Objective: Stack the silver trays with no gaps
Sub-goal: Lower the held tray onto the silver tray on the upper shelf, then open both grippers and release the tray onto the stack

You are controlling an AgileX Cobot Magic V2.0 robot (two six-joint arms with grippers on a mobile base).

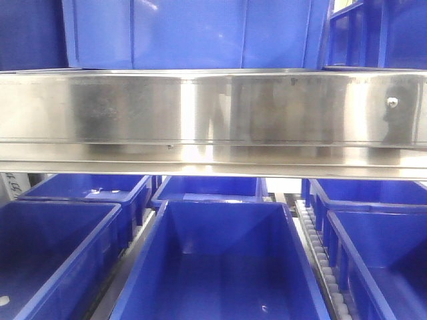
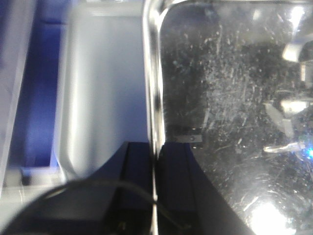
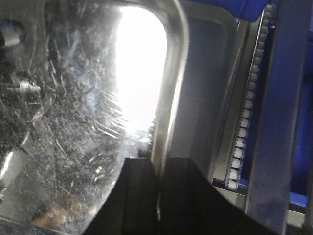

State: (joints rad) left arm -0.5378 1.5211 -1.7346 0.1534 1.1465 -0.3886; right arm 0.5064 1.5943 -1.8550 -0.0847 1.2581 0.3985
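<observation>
Black fingers of the left claw (image 2: pixel 155 196) are pinched shut on the thin rim of a scratched silver tray (image 2: pixel 230 112), with a pale grey second tray (image 2: pixel 105 103) lying just beyond that rim. Likewise the right claw (image 3: pixel 157 196) is clamped on the opposite rim of the silver tray (image 3: pixel 73 122), beside a white roller track (image 3: pixel 247 112). From the front view only blue bins (image 1: pixel 220 267) and the steel shelf rail (image 1: pixel 213 110) show.

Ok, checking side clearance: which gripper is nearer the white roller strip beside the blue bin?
Right. The right gripper clamps the scratched silver steel tray's rim with the white roller strip just beyond it; the left gripper clamps a tray rim with no rollers in view.
</observation>
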